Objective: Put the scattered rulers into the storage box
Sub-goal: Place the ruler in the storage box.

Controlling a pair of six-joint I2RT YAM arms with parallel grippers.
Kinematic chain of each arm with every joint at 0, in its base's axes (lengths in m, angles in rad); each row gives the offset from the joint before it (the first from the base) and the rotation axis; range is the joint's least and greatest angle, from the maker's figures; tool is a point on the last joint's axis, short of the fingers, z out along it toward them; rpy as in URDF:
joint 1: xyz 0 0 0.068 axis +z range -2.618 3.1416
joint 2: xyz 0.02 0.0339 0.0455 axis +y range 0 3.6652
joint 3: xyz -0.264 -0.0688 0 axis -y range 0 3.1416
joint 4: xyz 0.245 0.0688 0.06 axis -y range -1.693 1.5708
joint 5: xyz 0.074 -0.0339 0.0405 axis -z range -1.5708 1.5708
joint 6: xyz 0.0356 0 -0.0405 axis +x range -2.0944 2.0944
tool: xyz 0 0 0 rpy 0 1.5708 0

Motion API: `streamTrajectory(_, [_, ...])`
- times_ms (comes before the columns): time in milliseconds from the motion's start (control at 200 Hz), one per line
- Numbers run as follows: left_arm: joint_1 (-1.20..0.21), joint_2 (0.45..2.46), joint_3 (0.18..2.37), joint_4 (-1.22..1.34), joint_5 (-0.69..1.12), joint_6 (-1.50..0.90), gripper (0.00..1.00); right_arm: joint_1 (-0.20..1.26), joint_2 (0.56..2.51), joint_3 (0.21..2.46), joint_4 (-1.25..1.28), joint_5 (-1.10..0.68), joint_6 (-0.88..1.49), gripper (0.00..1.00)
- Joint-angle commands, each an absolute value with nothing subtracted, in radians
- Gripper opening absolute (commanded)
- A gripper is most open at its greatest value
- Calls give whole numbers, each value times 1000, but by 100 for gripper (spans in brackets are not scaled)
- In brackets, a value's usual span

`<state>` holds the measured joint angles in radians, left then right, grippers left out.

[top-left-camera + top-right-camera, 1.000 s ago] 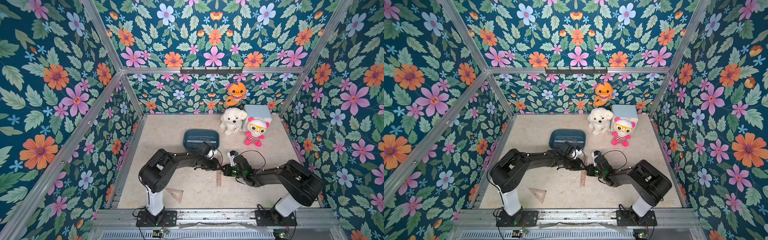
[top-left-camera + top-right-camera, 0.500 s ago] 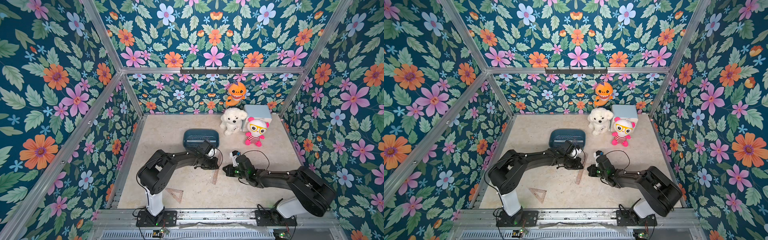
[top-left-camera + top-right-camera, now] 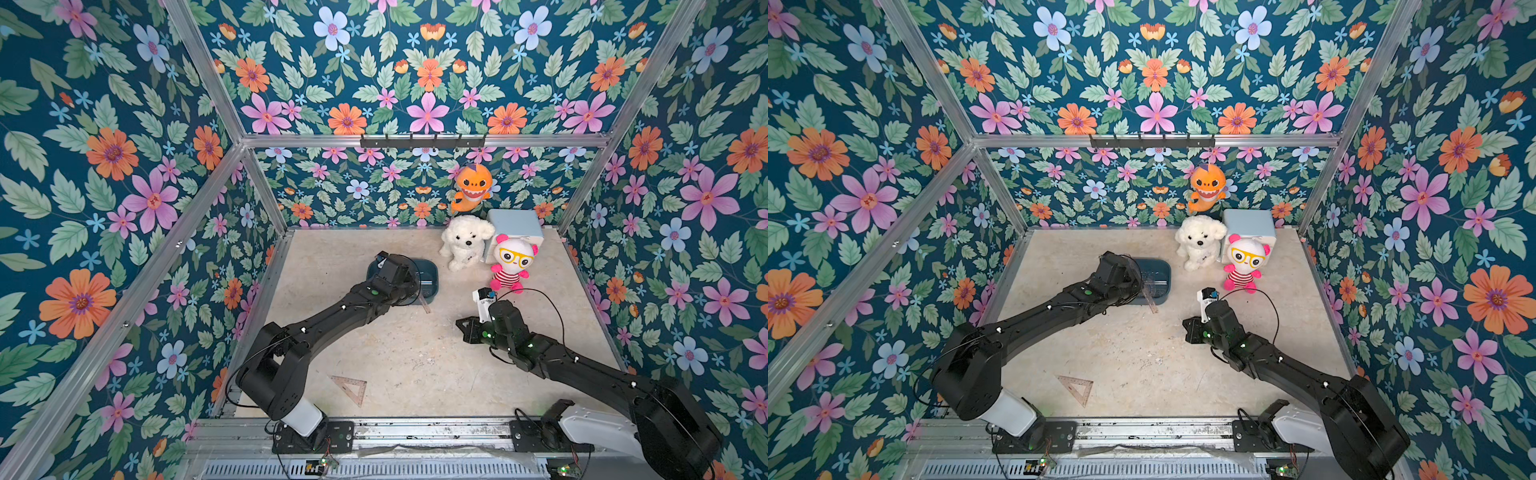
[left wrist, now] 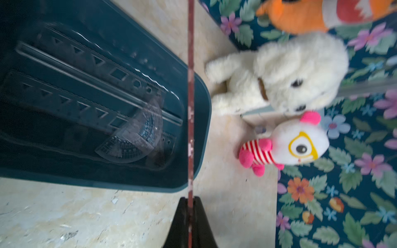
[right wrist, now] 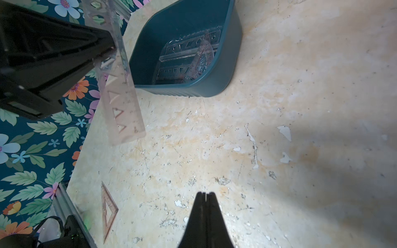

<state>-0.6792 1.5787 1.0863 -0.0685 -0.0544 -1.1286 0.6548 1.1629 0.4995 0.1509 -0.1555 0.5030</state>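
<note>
Top pair: one stereo head, mounted high above the front rail, pitched down toward the back wall. Far out; whole table in frame in both top views, near-identical coverage, slight sideways offset. Left wrist cam: close in, sights along the left gripper, over the box end toward dog and doll at the back wall; held ruler reads edge-on; soft focus. Right wrist cam: close over the table, sights past the right gripper toward the left wall. Both wrist views share the box interior; right wrist also catches the left gripper and ruler side-on. Top views cover all of it.
</note>
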Motion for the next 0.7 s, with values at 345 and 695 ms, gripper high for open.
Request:
streamTrajectory(345, [-644,1760,1020,414,-333,-1458,0,580,1046,525,37,-282,439,2])
streamTrajectory(695, [-655,1868,1043,439,-310,-1505,7,501,1017,490,38,-343,425,3])
